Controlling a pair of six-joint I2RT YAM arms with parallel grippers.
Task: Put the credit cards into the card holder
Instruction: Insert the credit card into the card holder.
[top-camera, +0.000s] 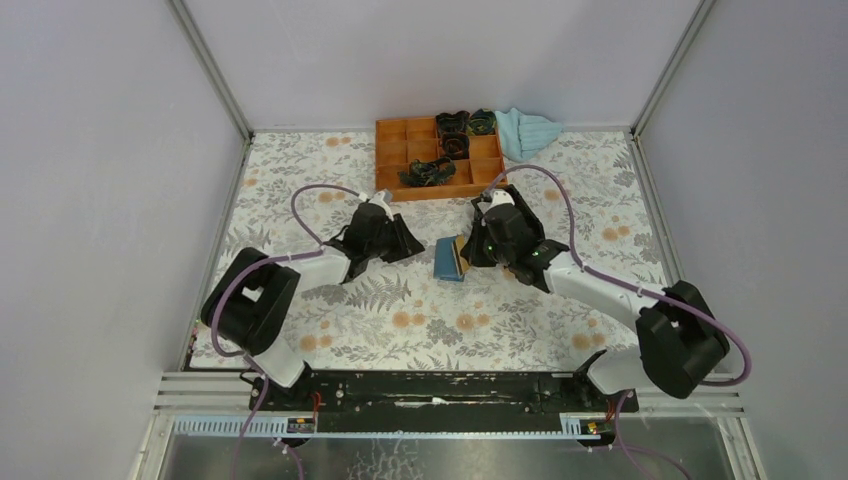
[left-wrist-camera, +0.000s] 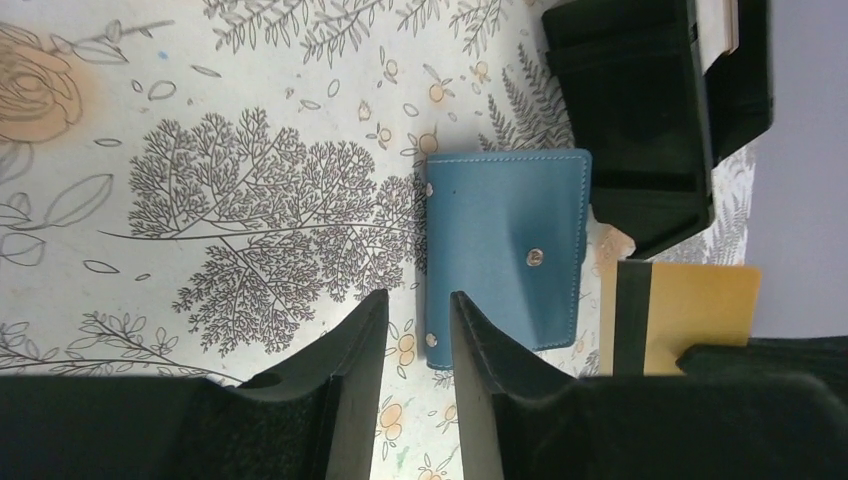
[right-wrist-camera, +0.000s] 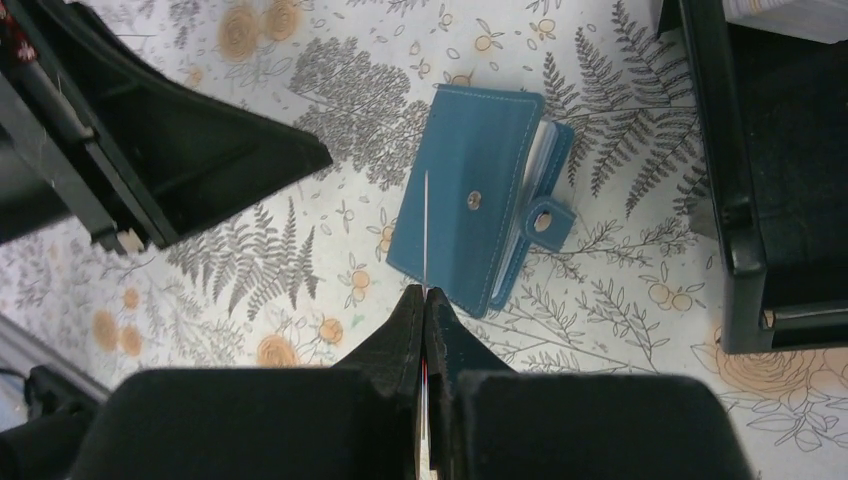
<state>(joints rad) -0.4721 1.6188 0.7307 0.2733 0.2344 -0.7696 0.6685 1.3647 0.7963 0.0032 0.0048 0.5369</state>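
The dark teal card holder (left-wrist-camera: 505, 255) lies folded on the floral table, its clasp tab unfastened at one edge (right-wrist-camera: 545, 220). My right gripper (right-wrist-camera: 426, 292) is shut on a tan-orange credit card (left-wrist-camera: 690, 315) with a black stripe. It holds the card on edge just above the holder, so the right wrist view shows only a thin line. My left gripper (left-wrist-camera: 418, 300) is open with nothing between its fingers, just short of the holder's near corner. In the top view the holder (top-camera: 447, 260) sits between both grippers, with the card (top-camera: 461, 250) at its right side.
An orange compartment tray (top-camera: 400, 160) with dark objects in some cells stands at the back of the table. A light blue cloth (top-camera: 528, 130) lies to its right. Grey walls close in the table on three sides.
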